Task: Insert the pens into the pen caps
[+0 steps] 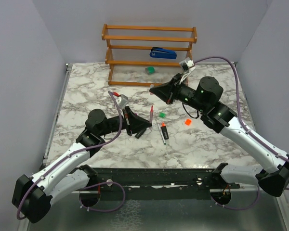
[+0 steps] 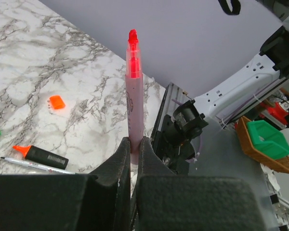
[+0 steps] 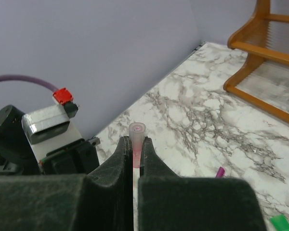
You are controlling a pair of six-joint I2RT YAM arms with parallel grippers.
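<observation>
1. Top external view: puts the left gripper out over the marble table and the right gripper further back, nose pointed toward it, close to the wooden rack.
2. Left wrist view: shows black fingers squeezed hard onto the thin pink pen, held low on the barrel, with most of the length sticking out past the fingertips and the red tip farthest from the camera.
3. Right wrist view: shows fingers pinched together on the pale pink cap, round open mouth poking out beyond the tips, marble below.
4. From above: leaves the pen tip and the held cap apart, a clear gap between them, pen tip angled up toward the right gripper.
5. On the table to the right of the left gripper: finds a green cap just beside the pen, an orange cap farther right, and an orange-tipped marker alongside a thin grey pen. Touching or only adjacent, cannot tell.
6. Right wrist view again: catches a magenta cap lying on the marble.
7. On the rack: holds a blue stapler on an upper shelf and a green block lower down.
</observation>
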